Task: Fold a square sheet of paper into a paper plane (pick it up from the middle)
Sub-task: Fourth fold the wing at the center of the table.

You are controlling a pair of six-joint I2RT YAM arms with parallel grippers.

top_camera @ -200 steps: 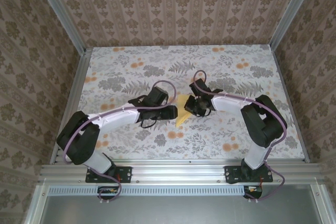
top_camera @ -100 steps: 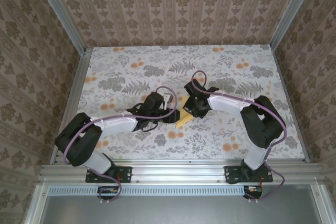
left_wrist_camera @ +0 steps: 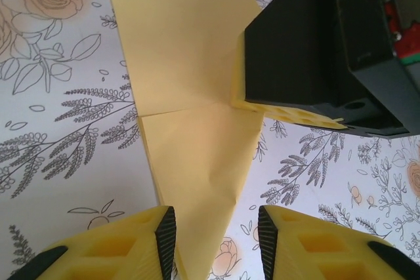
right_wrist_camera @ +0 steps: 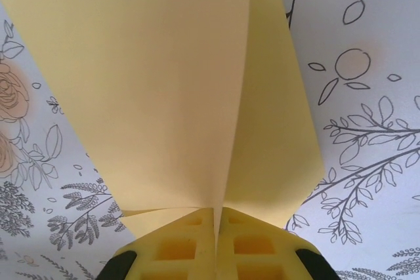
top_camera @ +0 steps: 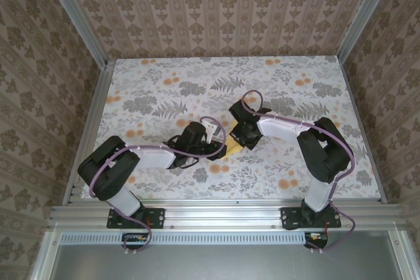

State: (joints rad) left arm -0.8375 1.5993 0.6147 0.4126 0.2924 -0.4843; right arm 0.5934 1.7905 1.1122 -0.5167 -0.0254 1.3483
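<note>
Paper plane, half made, sits near the middle of the table, just right of centre, between the two grippers.

Nearest, both arm bases are bolted at the front rail. The left arm bends at an elbow close to its base. From there its forearm lies low and almost level toward the right, so that the left gripper points at the narrow tip of the paper. Its jaws stand partly open, one finger on either side of that tip with a gap showing, and they have no clamp on it.

The right arm stands taller at the elbow and reaches left, its forearm sloping down to the right gripper. That gripper is closed tight on the paper plane's centre crease, and the two yellow wings spread out ahead of its pads. In the left wrist view its black body sits over the paper's right edge. Whether the paper is lifted off the cloth I cannot tell.

Compared with a second ago, the left elbow has swung right and the left gripper has slid in toward the paper, with its jaws narrowed from wide. The right gripper has shifted a little with its grip unchanged, and less yellow shows from above. Beyond lie the flowered cloth and the patterned walls.
</note>
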